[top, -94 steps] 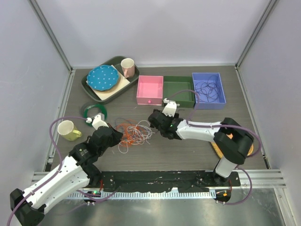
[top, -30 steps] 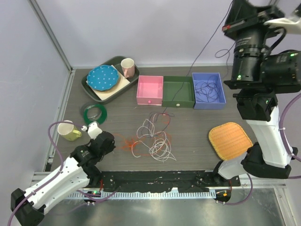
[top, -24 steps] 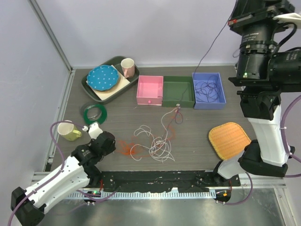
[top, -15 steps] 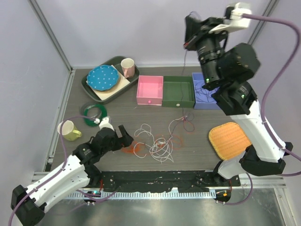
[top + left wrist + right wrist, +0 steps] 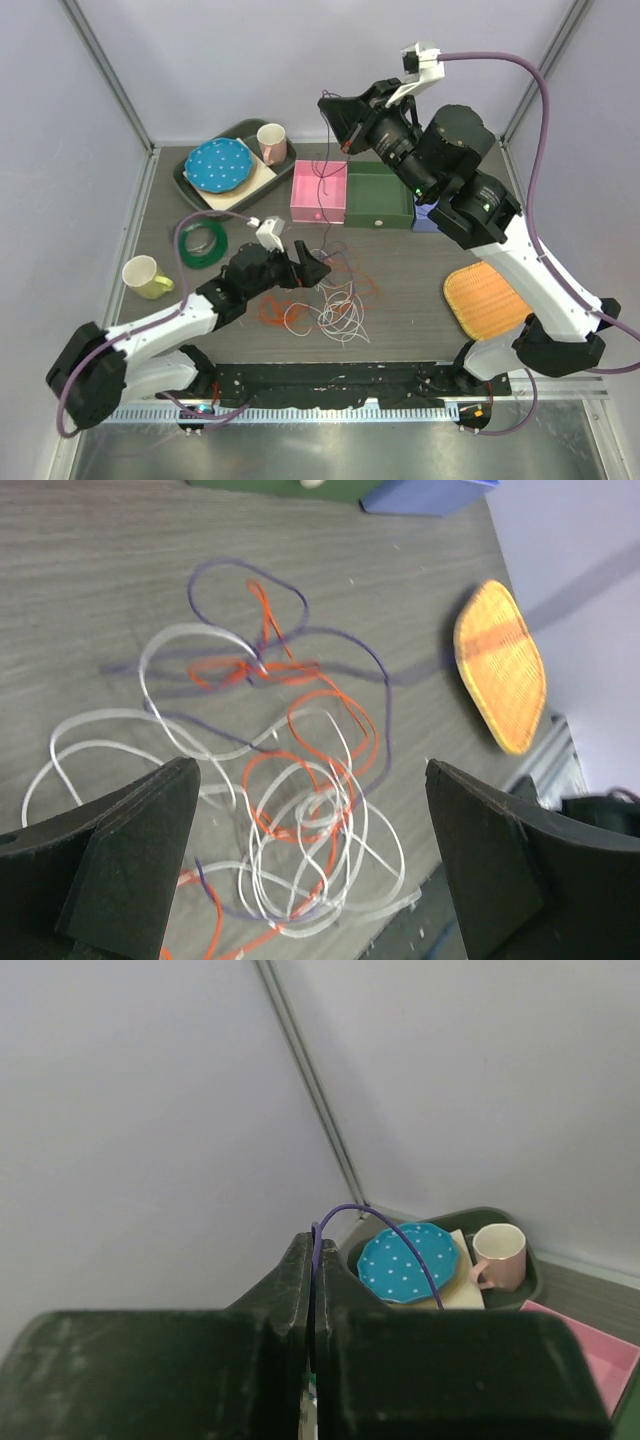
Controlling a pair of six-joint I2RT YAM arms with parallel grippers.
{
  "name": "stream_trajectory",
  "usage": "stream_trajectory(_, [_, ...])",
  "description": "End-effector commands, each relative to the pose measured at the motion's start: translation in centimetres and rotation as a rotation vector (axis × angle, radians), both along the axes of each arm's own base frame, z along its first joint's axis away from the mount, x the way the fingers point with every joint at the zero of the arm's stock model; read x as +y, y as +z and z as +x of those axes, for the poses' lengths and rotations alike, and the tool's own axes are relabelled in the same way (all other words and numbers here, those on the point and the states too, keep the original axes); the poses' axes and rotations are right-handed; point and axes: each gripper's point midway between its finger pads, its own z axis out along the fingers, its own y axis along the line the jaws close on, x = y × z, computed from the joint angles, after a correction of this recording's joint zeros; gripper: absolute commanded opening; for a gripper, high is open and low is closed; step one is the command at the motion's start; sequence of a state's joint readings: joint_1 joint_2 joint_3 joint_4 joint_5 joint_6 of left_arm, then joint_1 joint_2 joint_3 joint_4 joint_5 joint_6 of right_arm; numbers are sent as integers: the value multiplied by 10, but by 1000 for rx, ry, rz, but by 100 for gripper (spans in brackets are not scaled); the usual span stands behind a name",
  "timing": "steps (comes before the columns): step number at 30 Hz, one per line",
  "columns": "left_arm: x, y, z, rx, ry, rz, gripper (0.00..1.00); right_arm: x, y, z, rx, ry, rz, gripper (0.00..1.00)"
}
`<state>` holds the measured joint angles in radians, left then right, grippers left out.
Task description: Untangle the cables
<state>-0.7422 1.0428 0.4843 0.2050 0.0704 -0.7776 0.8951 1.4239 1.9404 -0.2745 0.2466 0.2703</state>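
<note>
A loose tangle of white, red-orange and dark purple cables (image 5: 330, 300) lies on the table in front of the arms. My left gripper (image 5: 308, 268) hovers open just above it; in the left wrist view the loops (image 5: 300, 810) sit between its wide-apart fingers (image 5: 130, 870). High over the pink box, my right gripper (image 5: 332, 106) is shut on a purple cable (image 5: 313, 1245). That strand (image 5: 322, 190) hangs from it down to the tangle. A roll of green tape (image 5: 200, 240) lies by itself at the left.
At the back stand a pink box (image 5: 318, 190), a green box (image 5: 380, 195) and a blue box (image 5: 425, 218) half hidden by the right arm. A dark tray (image 5: 195, 185) holds a blue dotted plate (image 5: 220, 165) and pink cup (image 5: 272, 143). Yellow cup (image 5: 145, 277) left, orange mat (image 5: 490, 300) right.
The left gripper has opened and reached right over the tangle. The right arm has risen high with the purple cable, dragging the tangle a little.
</note>
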Motion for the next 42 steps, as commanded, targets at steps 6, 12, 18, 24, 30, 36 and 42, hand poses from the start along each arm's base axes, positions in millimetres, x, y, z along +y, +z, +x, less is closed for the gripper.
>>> stream_trajectory(6, [-47, 6, 79, -61, 175, -59, 100, -38, 79, -45, -74, 83, 300, 1])
stream_trajectory(12, [-82, -10, 99, -38, 135, -46, 100, -46, 91, -50, -79, 84, 334, 1])
stream_trajectory(18, [-111, -18, 78, -71, -55, -32, 78, -58, 94, -46, -90, 16, 326, 1])
stream_trajectory(24, [-116, -38, 73, -52, -62, 29, 57, -75, 101, -42, -125, -61, 348, 1])
stream_trajectory(30, [-117, -61, 65, 4, -93, 77, 47, -97, 99, -25, -157, -231, 309, 1])
stream_trajectory(36, [-93, -99, 32, 129, -119, 154, 48, -129, 78, 14, -155, -592, 149, 1])
stream_trajectory(42, [-57, -108, -5, 182, -93, 155, 64, -164, 72, 33, -214, -919, 37, 1])
